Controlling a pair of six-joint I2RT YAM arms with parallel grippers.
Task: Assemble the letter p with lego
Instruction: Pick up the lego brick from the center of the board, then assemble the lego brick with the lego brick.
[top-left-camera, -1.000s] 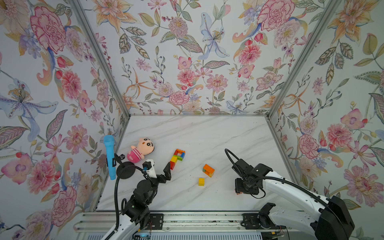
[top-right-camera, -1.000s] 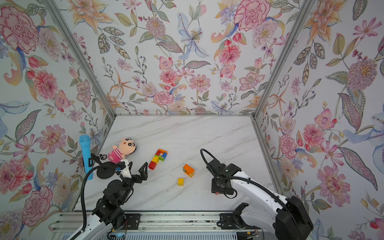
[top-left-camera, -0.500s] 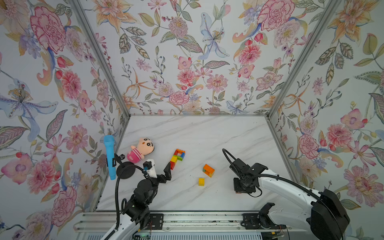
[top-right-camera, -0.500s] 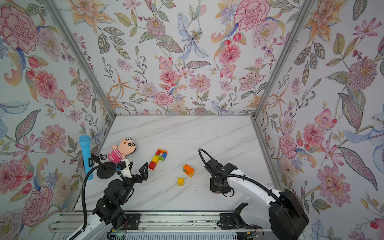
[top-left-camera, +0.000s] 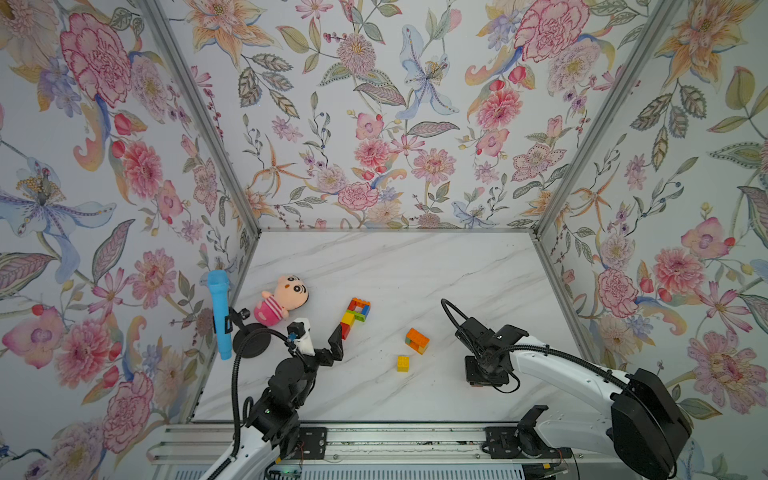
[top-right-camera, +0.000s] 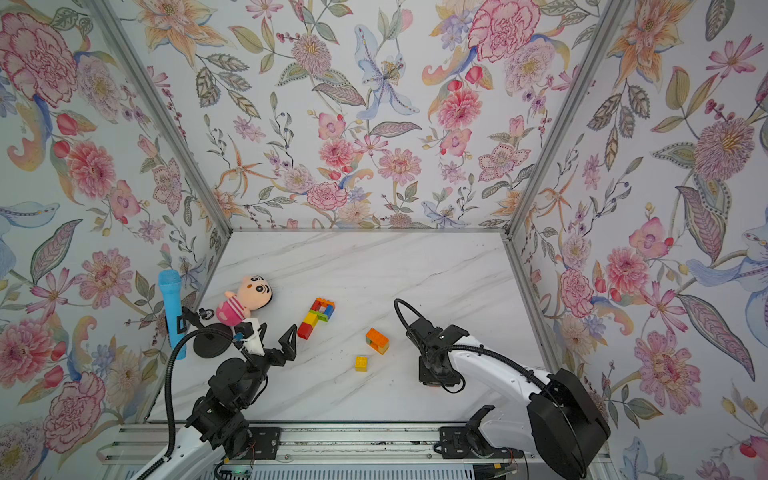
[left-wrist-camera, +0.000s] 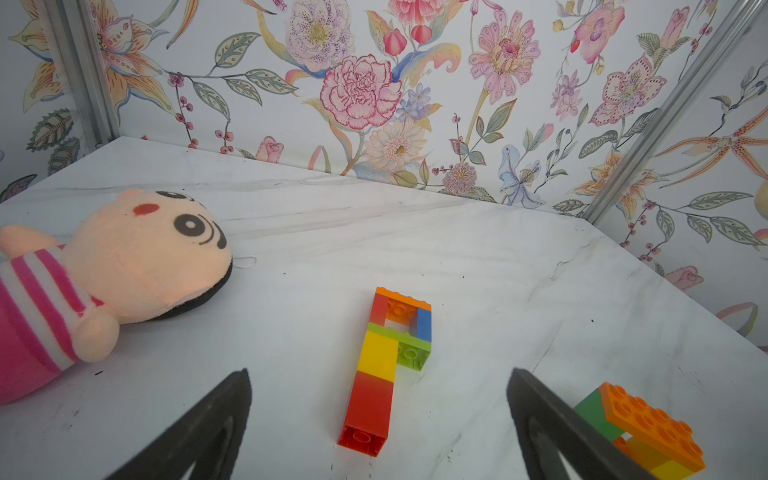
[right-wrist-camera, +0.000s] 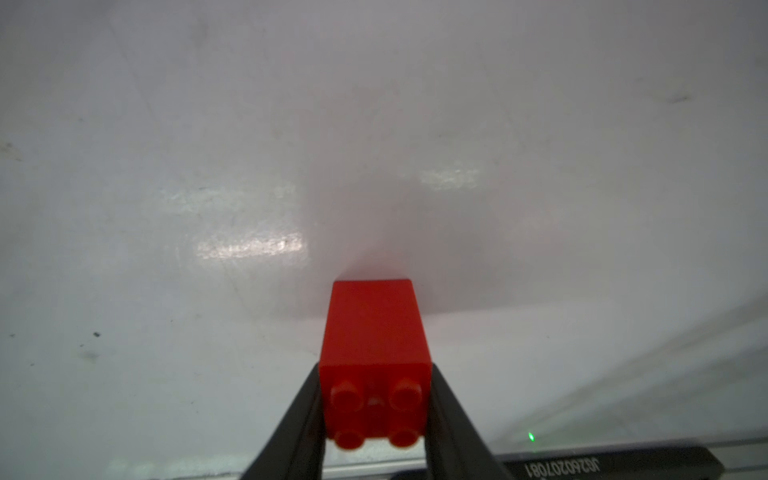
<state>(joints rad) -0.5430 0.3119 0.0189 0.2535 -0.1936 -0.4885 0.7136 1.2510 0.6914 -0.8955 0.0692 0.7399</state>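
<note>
The white marble surface (top-left-camera: 415, 270) is the biggest thing. The two arms hide part of its front edge. The pink doll (top-left-camera: 282, 300) lies by the left edge, and the left wrist view cuts off its legs.

The left pincer (left-wrist-camera: 379, 374) has its two fingers wide apart with nothing between them. Only their tips show in the left wrist view. It is near the red end of the letter shape (top-left-camera: 355, 313). That shape is a flat row of red, yellow, green, blue and orange lego, lying left of the middle of the surface.

The right pincer (right-wrist-camera: 376, 395) is near the front edge, toward the right edge. In both top views its black body covers what it holds. Only the right wrist view shows that its fingers are clamped on the sides of a small red brick (right-wrist-camera: 374, 328). I cannot tell if this brick touches the surface.

The orange and green stack (top-left-camera: 417, 340) sits between the two pincers. In the left wrist view a finger hides part of it. The little yellow brick (top-left-camera: 402, 363), just in front of the stack, shows only in the top views.
</note>
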